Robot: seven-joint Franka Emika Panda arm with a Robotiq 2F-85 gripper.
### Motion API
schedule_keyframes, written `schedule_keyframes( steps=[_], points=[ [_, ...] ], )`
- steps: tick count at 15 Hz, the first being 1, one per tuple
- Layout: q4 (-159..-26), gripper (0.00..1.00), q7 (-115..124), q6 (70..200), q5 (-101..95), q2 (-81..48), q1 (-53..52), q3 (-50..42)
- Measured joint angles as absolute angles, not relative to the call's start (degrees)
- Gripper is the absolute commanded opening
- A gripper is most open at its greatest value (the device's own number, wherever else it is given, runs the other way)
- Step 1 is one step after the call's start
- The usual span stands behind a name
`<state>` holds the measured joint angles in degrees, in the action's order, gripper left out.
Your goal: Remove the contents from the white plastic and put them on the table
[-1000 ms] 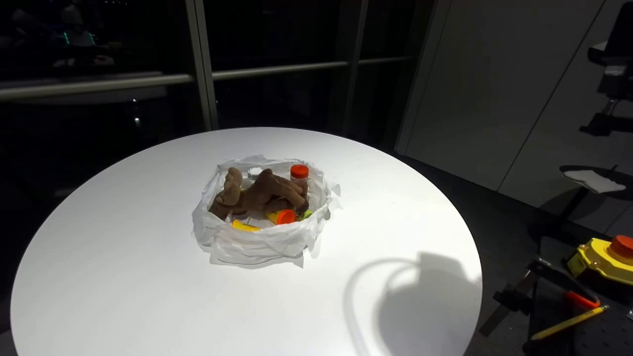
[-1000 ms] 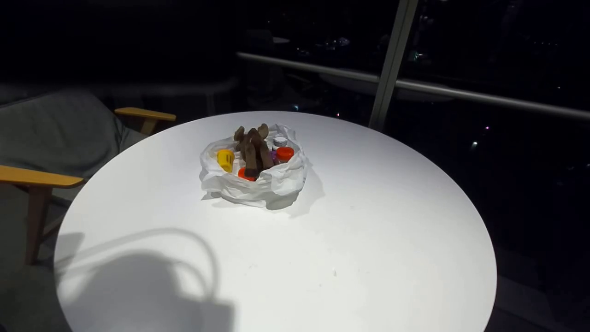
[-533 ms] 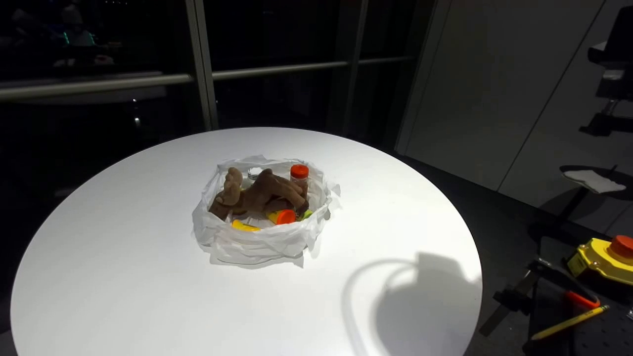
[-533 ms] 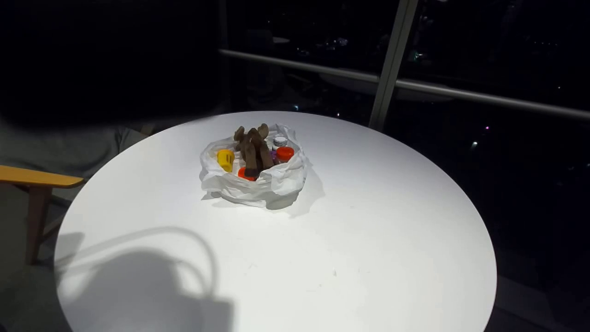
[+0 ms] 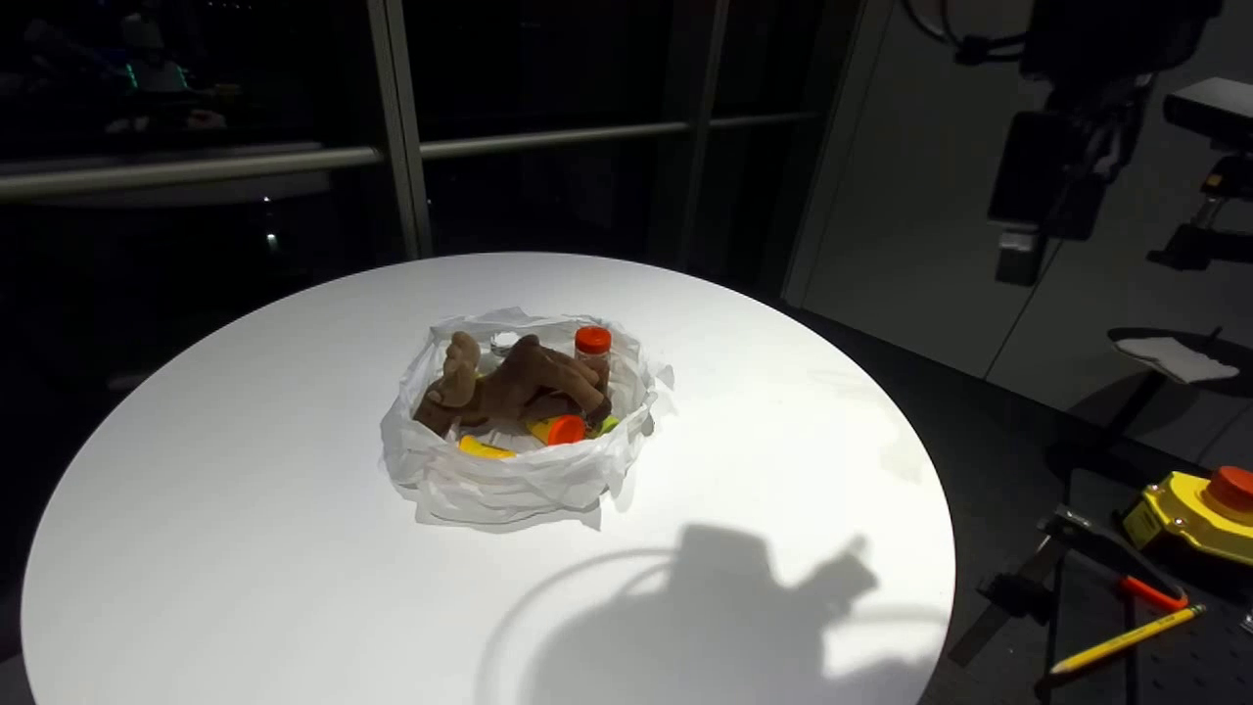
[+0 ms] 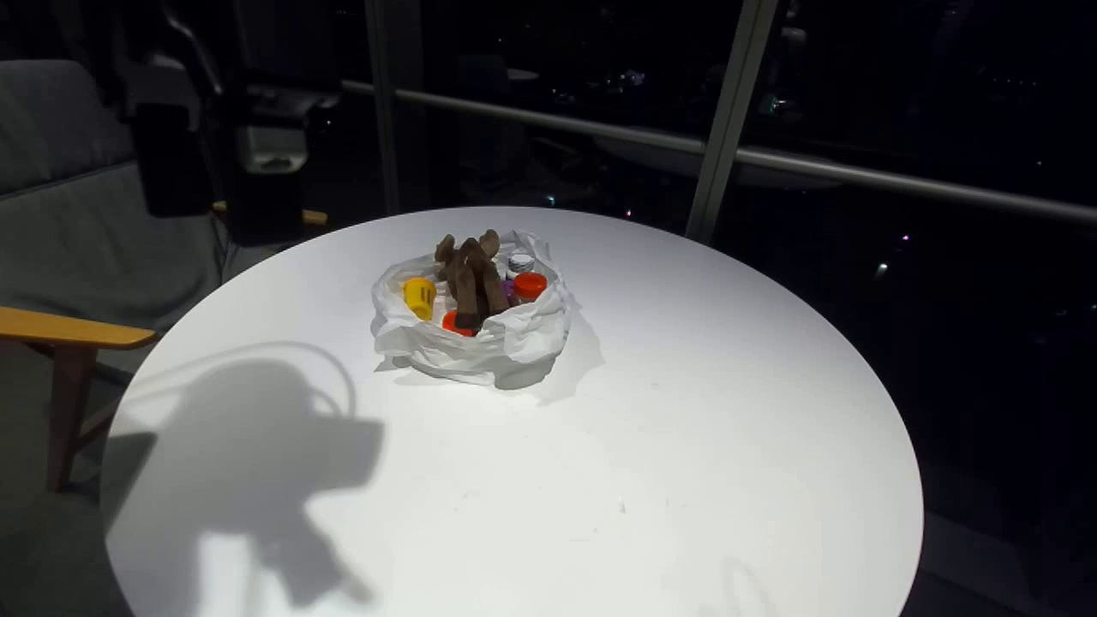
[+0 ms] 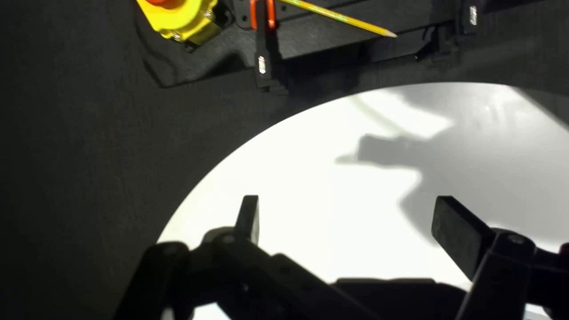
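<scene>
The plastic bag (image 5: 499, 490) sits w/ its mouth spread on the round table (image 5: 245, 548), closer to the far edge than to the near edge in both exterior views. Inside the bag, a brown plush toy (image 5: 514, 379) lies approx. across the middle. Around it are a red-lidded jar (image 5: 592, 340), upright, a white-capped jar (image 6: 520, 264) and a yellow tub (image 6: 419, 298). An orange-lidded tub (image 5: 565, 431) lies tilted by the bag's near side, w/ a sm. green item (image 5: 604, 426) next to it. A purple item (image 6: 510, 292) is mostly hidden. The hand (image 7: 346, 209) hangs higher than the table, well apart fr. the bag; its fingers (image 7: 458, 235) stand wide apart. A big shadow (image 6: 231, 446) falls on the table and reaches the left edge in an exterior view. In an exterior view, past the right edge, a pencil (image 5: 1128, 640) lies on a black board (image 5: 1189, 668), w/ a yellow box (image 5: 1186, 519) near it.
</scene>
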<state>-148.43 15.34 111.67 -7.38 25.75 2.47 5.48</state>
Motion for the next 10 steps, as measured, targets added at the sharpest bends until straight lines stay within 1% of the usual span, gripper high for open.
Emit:
schedule_keyframes(
  steps=[5,10],
  points=[
    [-141.0,1.00,27.1,122.6,-6.4,10.3,-2.6,12.7],
    [-129.3,1.00,31.2,131.6,-8.6,-6.7,-6.4,13.2]
  ],
)
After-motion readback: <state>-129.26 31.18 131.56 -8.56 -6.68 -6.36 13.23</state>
